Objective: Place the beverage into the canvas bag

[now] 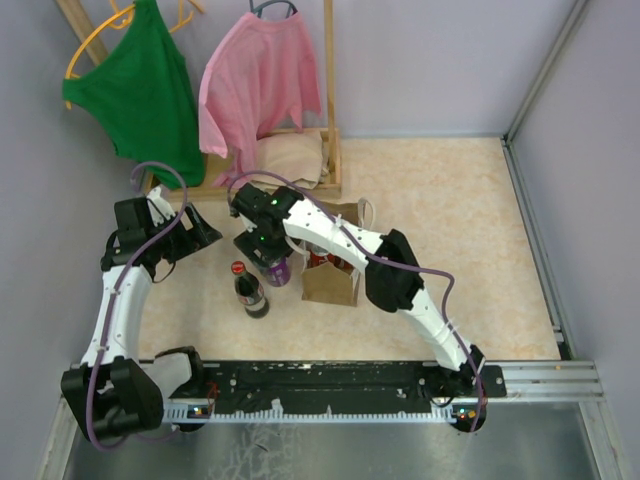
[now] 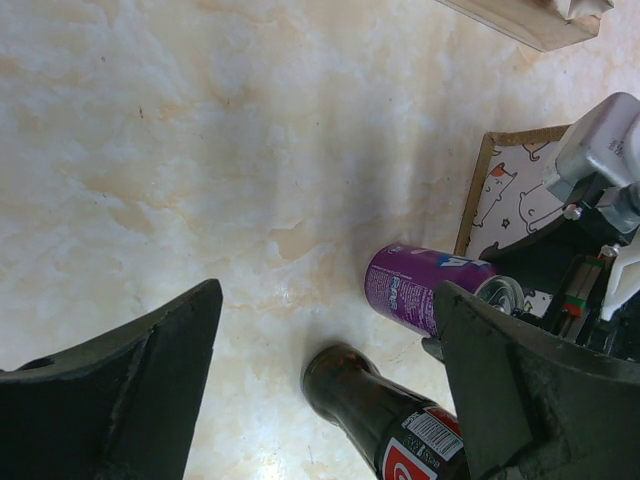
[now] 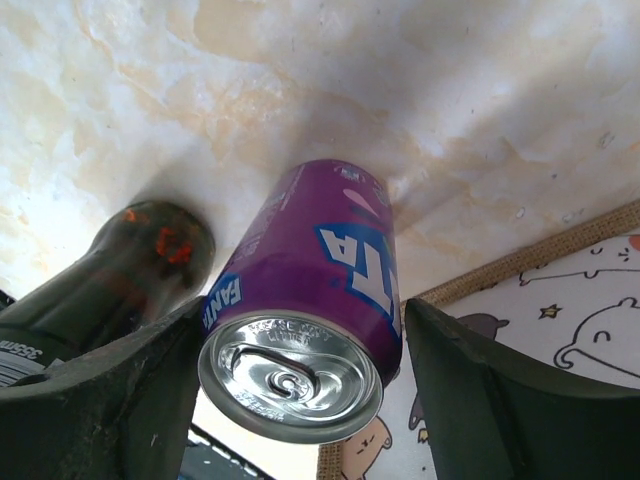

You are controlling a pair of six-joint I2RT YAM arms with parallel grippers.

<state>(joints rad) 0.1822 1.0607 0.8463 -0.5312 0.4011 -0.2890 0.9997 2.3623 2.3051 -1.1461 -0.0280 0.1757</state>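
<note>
Grasp not done yet, I reckon: right gripper [image 3: 300,320] open around purple can [image 3: 320,260] | canvas bag [image 1: 330,285] at can's 3 o'clock, carry and drop pending | left gripper [image 2: 328,295] spread, empty

Can [image 1: 277,268] between bottle [image 1: 250,292] and bag [image 1: 330,286]

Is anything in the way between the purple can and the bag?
Nothing visible. The can, between the open jaws of the right tool, is right beside the bag. The bottle stands on the can's other side.
</note>
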